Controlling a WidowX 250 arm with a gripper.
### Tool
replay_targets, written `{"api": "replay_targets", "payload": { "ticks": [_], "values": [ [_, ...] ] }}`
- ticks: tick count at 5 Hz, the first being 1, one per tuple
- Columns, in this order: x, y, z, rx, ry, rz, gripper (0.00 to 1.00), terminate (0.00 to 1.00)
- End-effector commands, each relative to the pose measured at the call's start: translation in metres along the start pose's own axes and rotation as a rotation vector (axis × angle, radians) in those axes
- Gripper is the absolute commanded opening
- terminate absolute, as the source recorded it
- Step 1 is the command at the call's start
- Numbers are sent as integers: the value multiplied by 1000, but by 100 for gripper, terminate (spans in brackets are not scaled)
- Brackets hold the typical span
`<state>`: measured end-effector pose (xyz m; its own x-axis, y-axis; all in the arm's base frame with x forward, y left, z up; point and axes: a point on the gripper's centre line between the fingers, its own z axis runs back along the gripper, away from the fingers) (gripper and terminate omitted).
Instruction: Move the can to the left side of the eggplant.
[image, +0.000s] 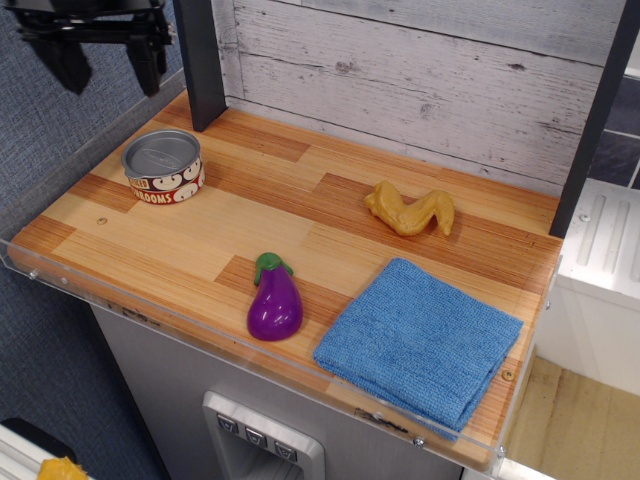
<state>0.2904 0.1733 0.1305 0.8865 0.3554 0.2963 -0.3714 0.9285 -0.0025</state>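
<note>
The top edge is cutting off the claw (108, 65) above its two dark fingers, and the can (163, 168) is showing only part of its label lettering.

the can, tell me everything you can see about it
The can is a short, wide silver tin with a plain, ribbed metal lid that looks sealed. A red-and-white label with mushroom pictures and partly visible lettering wraps its side. It stands upright on the wooden table, near the back left corner, close to the dark post. Nothing touches it but the table. The gripper hangs above it with its fingers apart, clear of the lid. The eggplant lies well away, toward the front edge.
</note>
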Motion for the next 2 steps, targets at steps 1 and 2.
{"api": "replay_targets", "payload": {
  "ticks": [1,2],
  "values": [
    [62,-6,-47,-48,-123,-132,100,0],
    [77,-8,-68,-22,-132,-127,100,0]
  ]
}}
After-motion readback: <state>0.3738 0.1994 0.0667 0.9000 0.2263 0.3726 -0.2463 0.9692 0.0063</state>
